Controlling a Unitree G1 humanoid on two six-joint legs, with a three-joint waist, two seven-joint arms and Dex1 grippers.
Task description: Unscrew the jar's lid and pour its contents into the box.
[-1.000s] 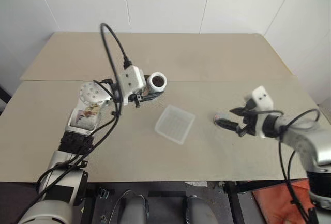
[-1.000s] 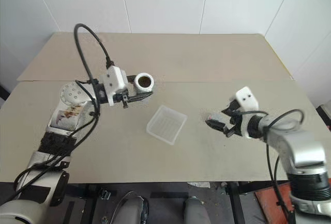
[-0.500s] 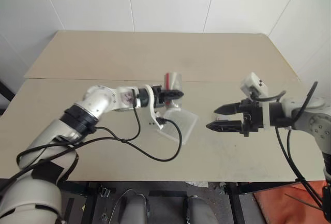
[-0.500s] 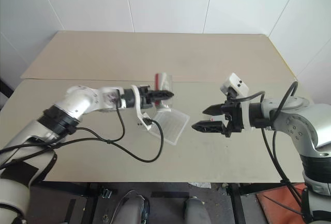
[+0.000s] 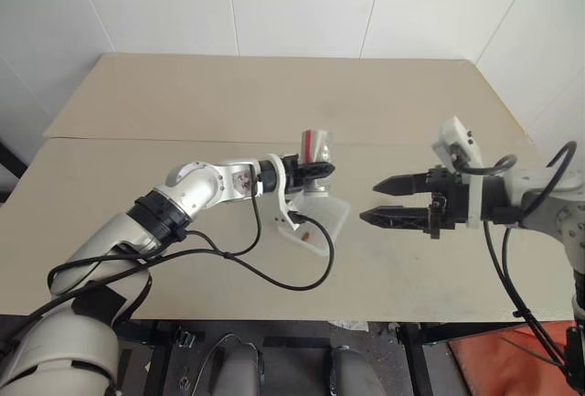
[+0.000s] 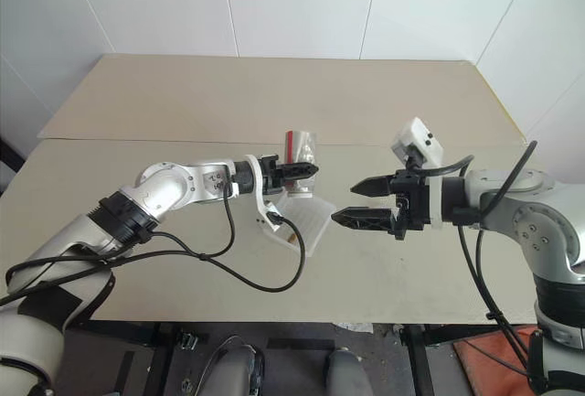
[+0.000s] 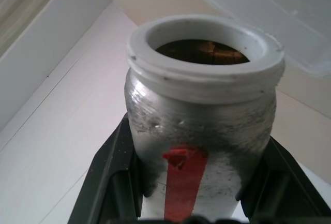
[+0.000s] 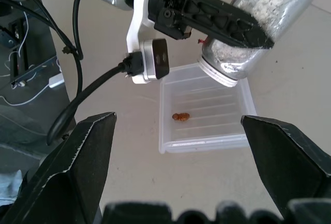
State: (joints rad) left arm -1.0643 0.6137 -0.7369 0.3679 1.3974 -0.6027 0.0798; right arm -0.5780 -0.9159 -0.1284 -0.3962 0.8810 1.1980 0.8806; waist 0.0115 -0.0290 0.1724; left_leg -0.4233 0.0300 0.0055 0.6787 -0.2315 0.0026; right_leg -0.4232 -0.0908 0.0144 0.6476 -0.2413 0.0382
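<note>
Right wrist view: one reddish bit (image 8: 180,116) already lies in the box (image 8: 227,140) on the desk (image 5: 183,259). Above it, the left gripper's fingers (image 8: 235,25) clamp the inverted, lidless jar (image 5: 316,147); right fingers (image 5: 393,218) gape empty. Hold the mouth over the box, shaking gently.

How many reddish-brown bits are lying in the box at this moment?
1: a reddish-brown bit lies on the ribbed bottom of the box, below the tilted jar. More bits sit inside the jar's mouth, and some there may be hidden.
</note>
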